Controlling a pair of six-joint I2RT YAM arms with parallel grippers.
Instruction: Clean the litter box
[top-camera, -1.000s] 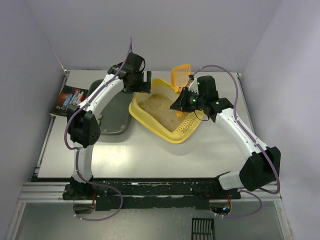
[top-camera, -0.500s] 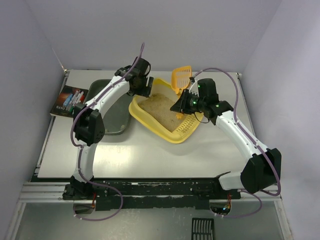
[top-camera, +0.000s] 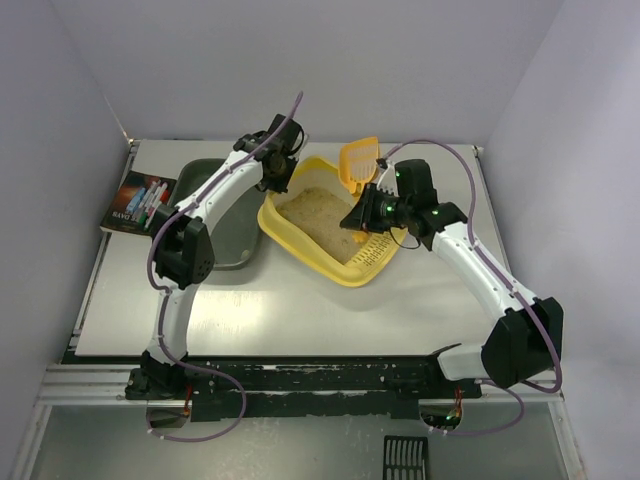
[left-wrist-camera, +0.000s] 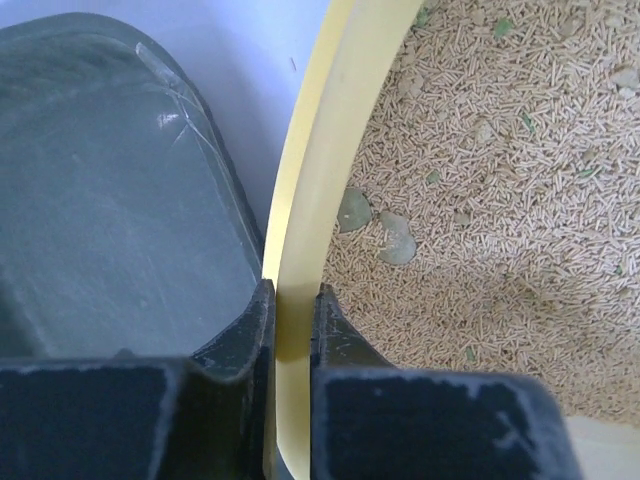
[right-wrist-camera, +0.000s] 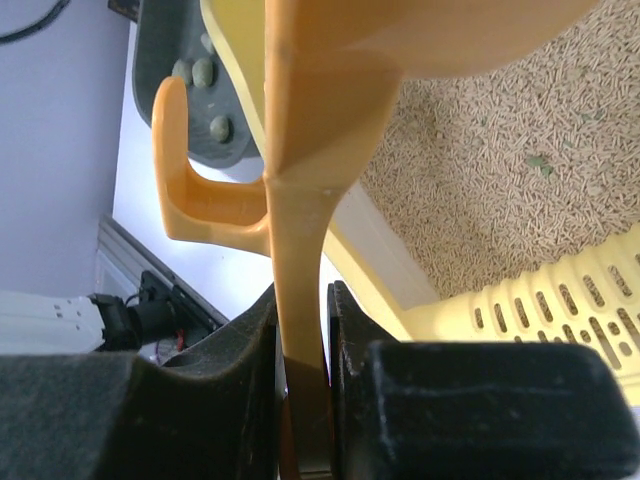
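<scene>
The yellow litter box (top-camera: 298, 248) lies at an angle in the middle of the table, with beige pellet litter (top-camera: 318, 215) inside. My left gripper (top-camera: 281, 172) is at its far left corner. In the left wrist view this gripper (left-wrist-camera: 293, 310) is shut on the box's yellow rim (left-wrist-camera: 322, 140), one finger outside and one over the litter. Two grey-green lumps (left-wrist-camera: 397, 240) lie in the litter near the rim. My right gripper (top-camera: 361, 213) hangs over the box's right side, shut (right-wrist-camera: 303, 320) on the handle of the orange scoop (right-wrist-camera: 312, 150), whose slotted head (top-camera: 358, 160) points away.
A dark grey-green tray (top-camera: 222, 225) sits just left of the box, almost touching it, and holds a few greenish lumps (right-wrist-camera: 205, 72). A printed booklet (top-camera: 138, 200) lies at the table's left edge. The box's slotted ledge (top-camera: 378, 250) faces the right arm. A black slotted piece (top-camera: 405, 458) lies below the table front.
My left gripper moved right to the box's far left corner and closed on its rim. The scoop head shifted slightly left; the right arm barely moved.
</scene>
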